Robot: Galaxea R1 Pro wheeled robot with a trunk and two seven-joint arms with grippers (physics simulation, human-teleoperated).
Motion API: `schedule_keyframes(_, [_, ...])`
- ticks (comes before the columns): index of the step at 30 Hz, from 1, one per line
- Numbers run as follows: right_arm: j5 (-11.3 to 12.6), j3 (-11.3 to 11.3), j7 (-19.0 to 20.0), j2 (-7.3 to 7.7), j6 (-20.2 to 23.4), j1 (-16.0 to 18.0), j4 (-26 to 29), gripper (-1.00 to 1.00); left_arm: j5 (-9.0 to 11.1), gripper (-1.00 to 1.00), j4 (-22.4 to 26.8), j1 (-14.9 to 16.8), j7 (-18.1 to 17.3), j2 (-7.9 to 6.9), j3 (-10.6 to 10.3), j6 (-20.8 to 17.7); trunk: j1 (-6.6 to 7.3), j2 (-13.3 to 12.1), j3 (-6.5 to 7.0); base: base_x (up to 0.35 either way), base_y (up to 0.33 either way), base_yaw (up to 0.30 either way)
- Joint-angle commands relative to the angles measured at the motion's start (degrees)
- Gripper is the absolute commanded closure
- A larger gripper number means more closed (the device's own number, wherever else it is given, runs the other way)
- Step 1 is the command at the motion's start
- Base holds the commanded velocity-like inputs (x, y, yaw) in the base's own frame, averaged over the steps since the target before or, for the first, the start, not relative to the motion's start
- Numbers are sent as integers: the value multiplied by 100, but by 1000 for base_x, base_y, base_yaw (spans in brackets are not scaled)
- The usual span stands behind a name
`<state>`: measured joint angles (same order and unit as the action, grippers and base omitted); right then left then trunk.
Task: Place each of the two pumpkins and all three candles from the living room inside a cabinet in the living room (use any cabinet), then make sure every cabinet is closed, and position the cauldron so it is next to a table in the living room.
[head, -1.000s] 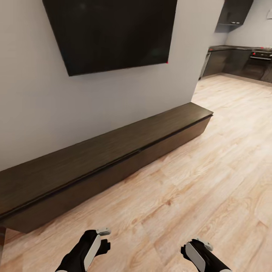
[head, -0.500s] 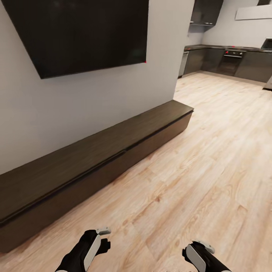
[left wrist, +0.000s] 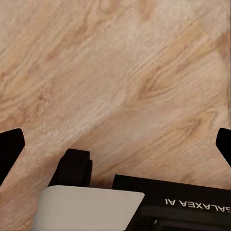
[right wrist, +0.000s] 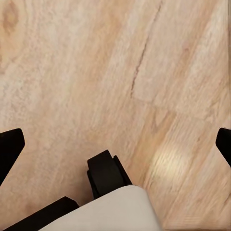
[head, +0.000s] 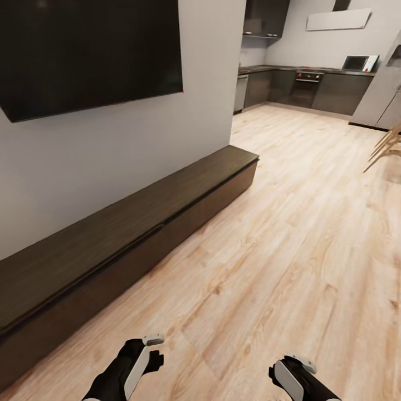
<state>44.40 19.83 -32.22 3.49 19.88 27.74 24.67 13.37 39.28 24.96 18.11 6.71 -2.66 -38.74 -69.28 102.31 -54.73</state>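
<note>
Cabinet: I see the cabinet [head: 133, 223] running along the left wall from near left to mid-scene, a long, low dark-brown wooden box with a flat top; its drawer fronts sit flush, so I can't see inside it.
Cabinet top: bare wood grain, faint seam along the front edge.
Screen: a large flat black television [head: 89, 53] hangs on the grey wall above the cabinet.
Floor: light wooden planks [head: 289, 234] with wavy grain, stretching to the far kitchen.
Kitchen: far off I make out dark grey kitchen units [head: 312, 89] with an oven set in them and a pale microwave [head: 356, 62] on the counter.
Chair: pale wooden legs [head: 384, 147] poke in at the far right edge.
Writing: in the left wrist view I read "GALAXEA AI", upside down, on the black housing [left wrist: 192, 202].
Left gripper: left gripper [left wrist: 115, 144] hangs over bare floor, fingers wide apart, nothing between them.
Right gripper: right gripper [right wrist: 115, 144] likewise over floor, fingers spread, holding nothing.
</note>
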Motion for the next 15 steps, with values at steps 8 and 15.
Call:
schedule_keyframes(8, [39, 48, -39, 12, 33, 4, 12, -100, 68, -100, -2, 0, 52, -3, -474, 277, 0, 2, -4, -41, 0, -279])
schedule_keyframes(15, [36, -131, -34, 12, 33, 4, 4, -100, 61, -100, -8, -1, 52, -2, -504, 294, 0, 2, 4, -130, 0, -281])
